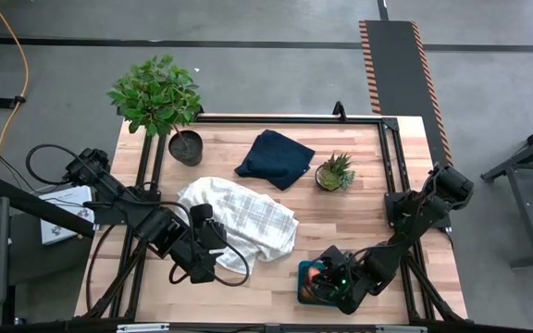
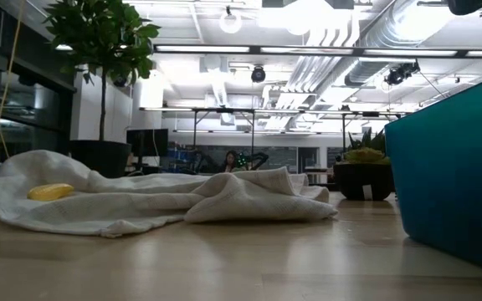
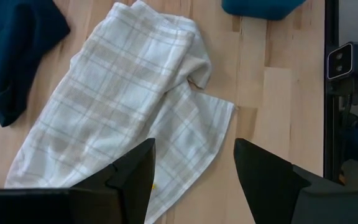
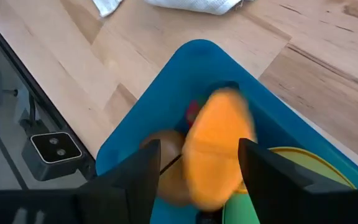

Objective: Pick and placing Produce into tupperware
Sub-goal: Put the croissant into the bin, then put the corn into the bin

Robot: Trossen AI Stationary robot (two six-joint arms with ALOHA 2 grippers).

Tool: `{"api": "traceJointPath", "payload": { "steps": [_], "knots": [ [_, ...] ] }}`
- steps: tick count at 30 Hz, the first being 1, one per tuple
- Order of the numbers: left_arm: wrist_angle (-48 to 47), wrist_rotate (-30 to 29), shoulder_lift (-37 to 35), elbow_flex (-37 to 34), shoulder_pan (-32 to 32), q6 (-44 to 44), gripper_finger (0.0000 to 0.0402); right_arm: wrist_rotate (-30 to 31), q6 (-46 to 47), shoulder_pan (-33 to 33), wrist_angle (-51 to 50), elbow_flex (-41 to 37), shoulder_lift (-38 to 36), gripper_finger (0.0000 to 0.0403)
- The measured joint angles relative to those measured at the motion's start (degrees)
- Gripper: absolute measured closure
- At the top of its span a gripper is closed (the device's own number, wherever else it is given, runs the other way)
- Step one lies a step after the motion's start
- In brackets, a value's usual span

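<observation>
Right gripper jaws spread around an orange piece standing lengthwise over the tupperware; left jaws open.

Two cloths, two potted plants, one tupperware, perhaps five produce pieces.

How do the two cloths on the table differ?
The white cloth is pale with a faint plaid pattern; the navy cloth is plain and dark. The white one spreads wider and lies nearer the left arm; the navy one sits bunched between the two potted plants. Both lie rumpled on the wood.
</observation>
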Motion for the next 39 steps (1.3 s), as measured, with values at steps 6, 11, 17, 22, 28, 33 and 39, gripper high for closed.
{"api": "traceJointPath", "payload": {
  "steps": [6,11,17,22,28,33,39],
  "knots": [
    [0.01,-2.36,-0.41,0.0,-0.41,-1.12,0.0197,1.84,0.63,0.0,2.32,0.0,-0.14,0.0195],
    [-0.47,-7.94,-5.83,0.0,-2.18,-5.32,0.0197,8.95,-1.72,0.0,1.92,5.01,-0.43,0.0195],
    [-9.22,-15.44,-14.6,0.02,-5.52,-14.39,0.0197,13.66,-10.71,-1.41,-3.4,14.24,-0.5,0.0195],
    [-15.53,-16.96,-18.08,0.04,-8.3,-23.11,0.0197,15.46,-16.64,-4.09,-13.75,21.33,-0.5,0.0195],
    [-21.93,-17.53,-18.5,-4.57,-10.69,-34.29,0.0197,16.19,-21.23,-7.34,-20.91,25.65,-0.5,0.0195],
    [-18.02,-15.2,-22.06,-16.34,-13.62,-44.65,0.0197,16.19,-24.25,-8.95,-21.05,27.1,-0.5,0.0195],
    [-6.24,-10.55,-29.64,-31.86,-14.53,-56.12,0.0197,16.15,-25.97,-9.86,-21.0,27.74,-0.5,0.0195]
  ]
}}
